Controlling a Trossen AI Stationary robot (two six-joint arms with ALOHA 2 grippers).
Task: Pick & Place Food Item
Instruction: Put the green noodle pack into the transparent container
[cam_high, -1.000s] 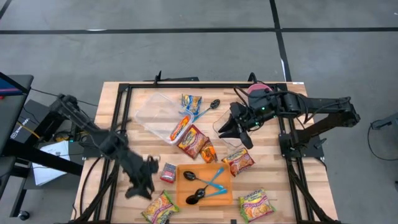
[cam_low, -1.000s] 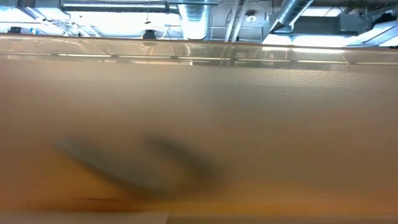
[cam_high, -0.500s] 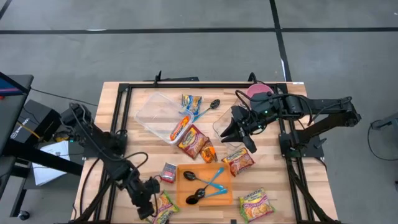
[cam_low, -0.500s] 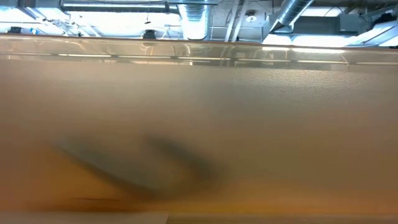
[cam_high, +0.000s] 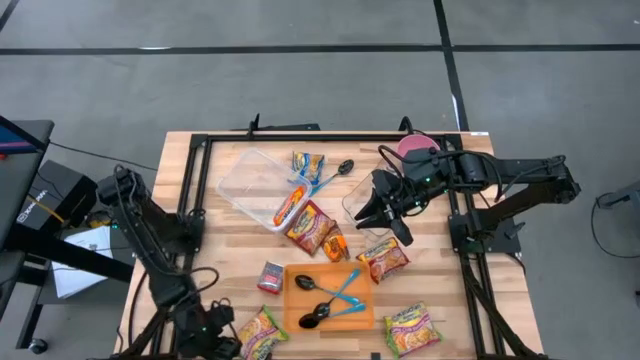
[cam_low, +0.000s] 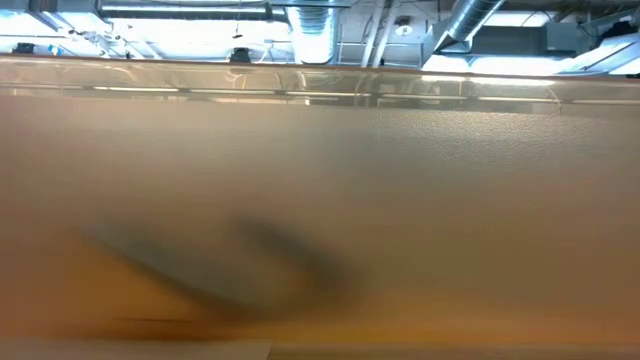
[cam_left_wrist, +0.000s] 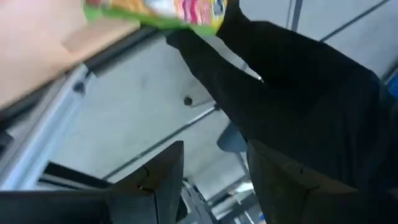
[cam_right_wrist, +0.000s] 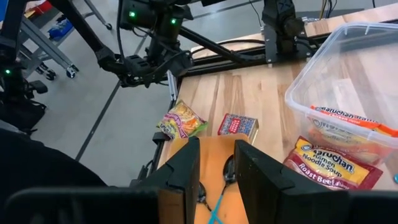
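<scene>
I have the left tool (cam_high: 222, 345) down at the near left corner of the counter (cam_high: 180, 200), its fingers parted with nothing between them, just beside the green noodle packet (cam_high: 262, 332) lying at that near edge. The right tool (cam_high: 375, 212) hovers over the clear container (cam_high: 250, 180) side of the counter, far right, fingers slightly apart and empty behind the orange tray (cam_high: 345, 312).

A green-and-yellow noodle packet (cam_high: 262, 332) is found lying flat at the table's front edge, beside the orange board (cam_high: 330, 297). A small red packet (cam_high: 271, 277) rests just behind it. Further noodle packets (cam_high: 311, 228) are scattered near the clear container (cam_high: 252, 182).
</scene>
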